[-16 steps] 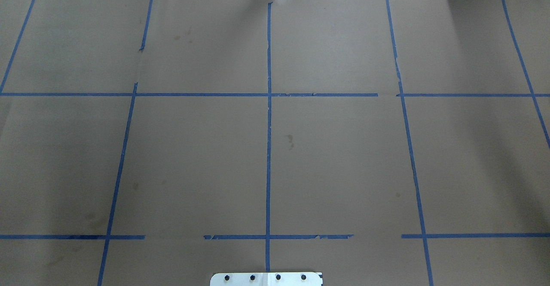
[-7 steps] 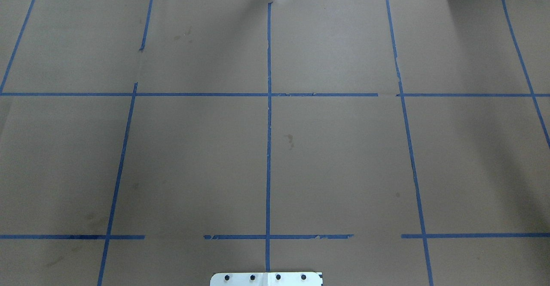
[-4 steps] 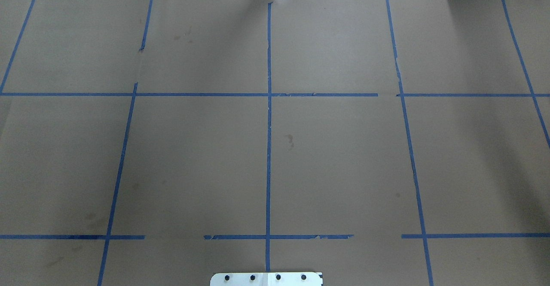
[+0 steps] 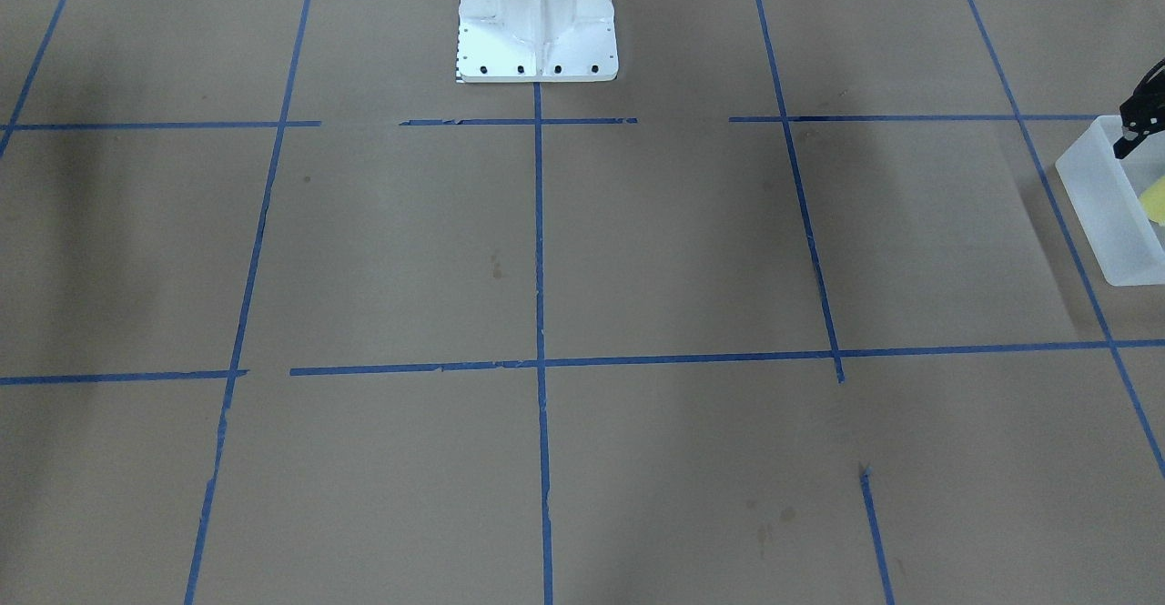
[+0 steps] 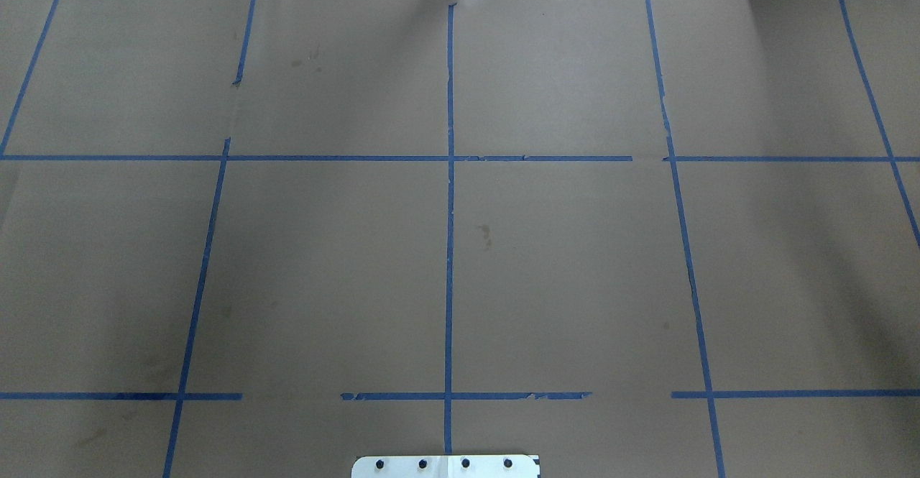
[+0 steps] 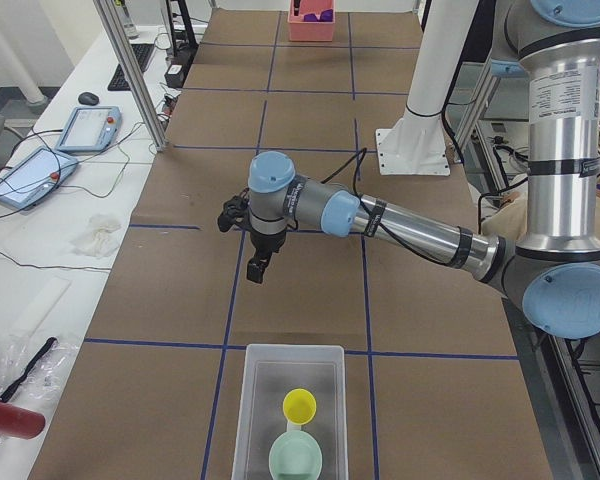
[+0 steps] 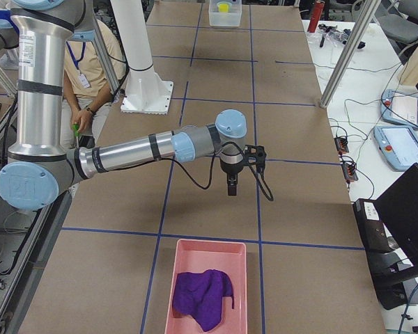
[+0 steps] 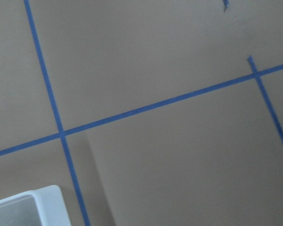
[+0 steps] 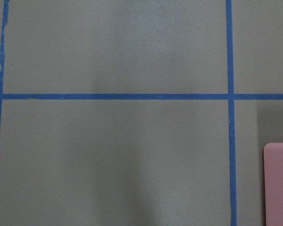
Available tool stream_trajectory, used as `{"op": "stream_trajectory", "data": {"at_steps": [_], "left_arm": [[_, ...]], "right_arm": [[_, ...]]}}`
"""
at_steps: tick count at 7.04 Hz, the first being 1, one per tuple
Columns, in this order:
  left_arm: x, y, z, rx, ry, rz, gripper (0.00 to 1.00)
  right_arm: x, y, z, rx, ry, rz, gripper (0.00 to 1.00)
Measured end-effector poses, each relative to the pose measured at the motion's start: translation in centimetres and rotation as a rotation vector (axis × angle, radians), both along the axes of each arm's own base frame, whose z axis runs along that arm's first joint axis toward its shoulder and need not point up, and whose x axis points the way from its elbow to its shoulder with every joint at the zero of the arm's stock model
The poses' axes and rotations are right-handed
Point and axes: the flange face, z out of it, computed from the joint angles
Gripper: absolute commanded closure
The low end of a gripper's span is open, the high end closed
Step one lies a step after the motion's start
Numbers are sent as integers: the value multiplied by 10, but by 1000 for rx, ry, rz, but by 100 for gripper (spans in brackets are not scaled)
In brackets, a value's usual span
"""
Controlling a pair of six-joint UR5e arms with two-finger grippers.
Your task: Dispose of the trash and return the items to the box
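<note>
Brown paper (image 5: 323, 269), blue tape lines (image 5: 449, 248); left end effector (image 6: 256, 272) and right end effector (image 7: 231, 189) stand above the table, cannot tell whether open or shut.

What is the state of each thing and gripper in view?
yellow cup: upright, inside the box
mint bowl: upright, inside the box
box: open-topped, holding both
purple cloth: crumpled, in the pink bin
left gripper: above the table; open or shut unclear
right gripper: above the table; open or shut unclear
</note>
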Motion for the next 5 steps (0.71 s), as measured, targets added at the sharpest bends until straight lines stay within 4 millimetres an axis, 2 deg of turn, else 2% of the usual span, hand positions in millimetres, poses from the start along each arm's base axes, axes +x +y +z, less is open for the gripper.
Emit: {"op": "stream_trajectory", "data": {"at_steps": [2,3,5], "left_arm": [[2,-7,21,-49,31,22,0],[1,-6,24,-59,43,23,0],[0,-6,20,-57,52,23,0]], "right_arm": [[4,-13,-8,21,24,-69,0],[9,-16,-9,23,32,-92,0],[14,-10,3,-3,39,-104,0]]}}
